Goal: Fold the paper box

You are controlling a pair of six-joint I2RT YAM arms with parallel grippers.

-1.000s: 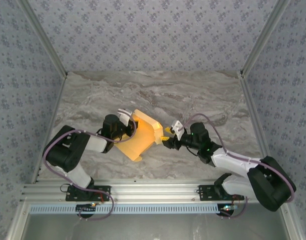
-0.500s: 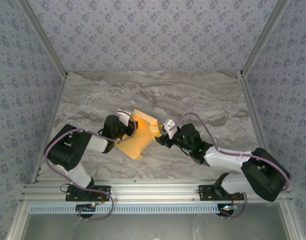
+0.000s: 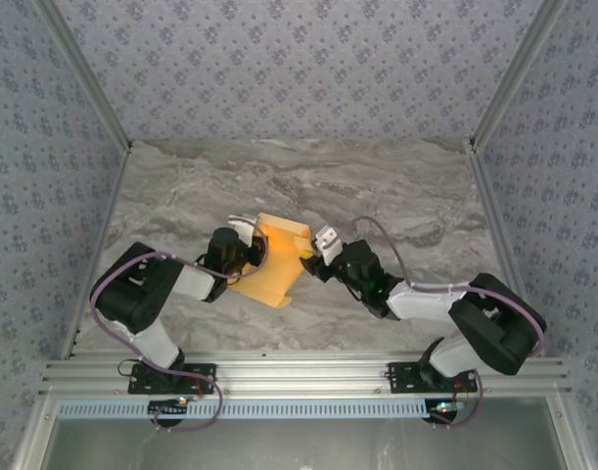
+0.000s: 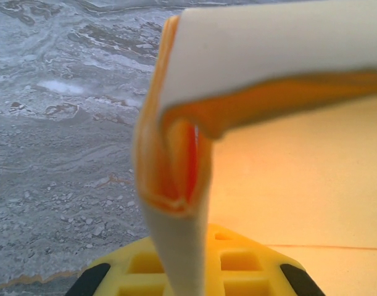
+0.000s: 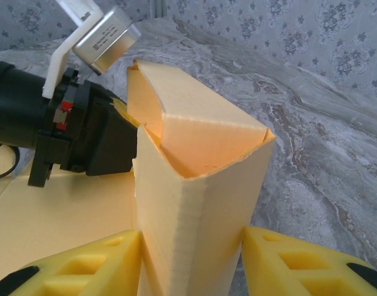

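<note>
Right wrist view has my right gripper (image 5: 191, 262) closing on the half-raised paper box (image 5: 200, 185), mid-way across the table (image 3: 406, 196). My left gripper (image 3: 248, 253) pinches its other side. Walls forming; next, I judge, tuck the open flaps squarely.

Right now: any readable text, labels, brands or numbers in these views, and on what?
No text can be read in these views.
On the silver metal camera housing at the left wrist: a faint line of small print, too blurred to read.
On the yellow-orange cardboard paper box: no print on the faces shown.
On the grey-blue floral wallpaper: pattern only, no words.
</note>
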